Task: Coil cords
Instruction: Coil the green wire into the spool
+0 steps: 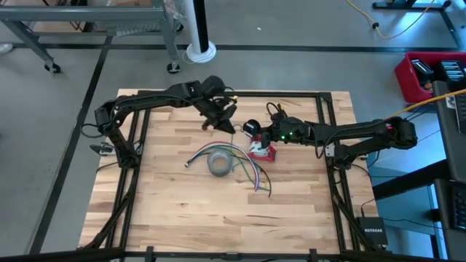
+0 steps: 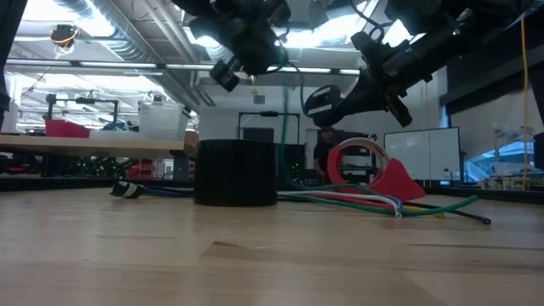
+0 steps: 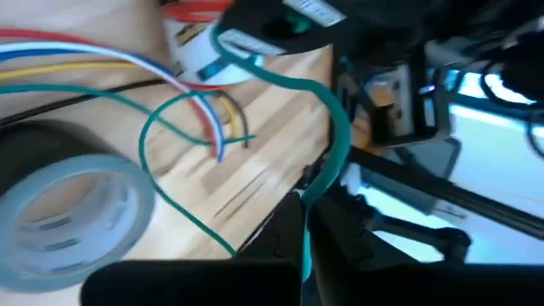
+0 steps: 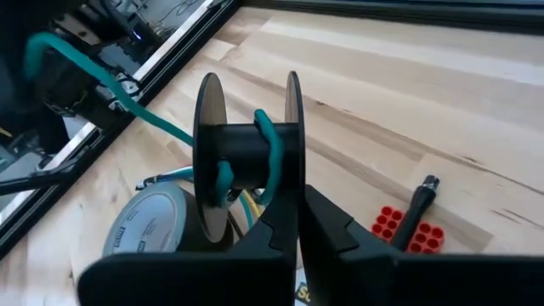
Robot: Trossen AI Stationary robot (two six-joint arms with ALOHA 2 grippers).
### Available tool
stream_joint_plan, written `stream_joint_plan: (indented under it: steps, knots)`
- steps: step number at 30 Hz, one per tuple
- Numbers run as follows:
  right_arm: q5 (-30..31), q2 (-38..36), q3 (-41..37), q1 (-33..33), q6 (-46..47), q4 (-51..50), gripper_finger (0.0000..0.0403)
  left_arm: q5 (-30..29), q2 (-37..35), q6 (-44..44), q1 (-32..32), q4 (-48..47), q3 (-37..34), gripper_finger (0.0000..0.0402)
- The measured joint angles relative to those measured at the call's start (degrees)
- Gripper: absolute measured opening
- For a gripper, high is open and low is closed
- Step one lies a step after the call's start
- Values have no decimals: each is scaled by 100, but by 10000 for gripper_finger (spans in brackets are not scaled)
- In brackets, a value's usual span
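Now the right gripper [image 4: 297,223] clamps a spool [image 4: 246,153] near the table's far edge — the left gripper [image 3: 304,223] pinches the green cord [image 3: 336,144]; keep it taut while winding.

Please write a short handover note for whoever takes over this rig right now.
Left pincer: shut on the green cord, raised over the table's far side.
Right pincer: shut on the black spool, held in the air; the green cord wraps around its core.
Done: about one turn on the spool.
Left: the other coloured cords lie loose on the table by the grey tape roll; a red holder lies beside them.
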Motion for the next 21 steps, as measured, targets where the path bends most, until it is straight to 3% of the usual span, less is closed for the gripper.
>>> stream_joint_plan:
  steps: [9,21]
  knots:
    - [-157,0,0,0,-74,-7,3,-979,135,-849,222,119,-1,0]
    - [-157,-2,0,0,-74,-40,3,-2061,295,-375,629,692,-3,0]
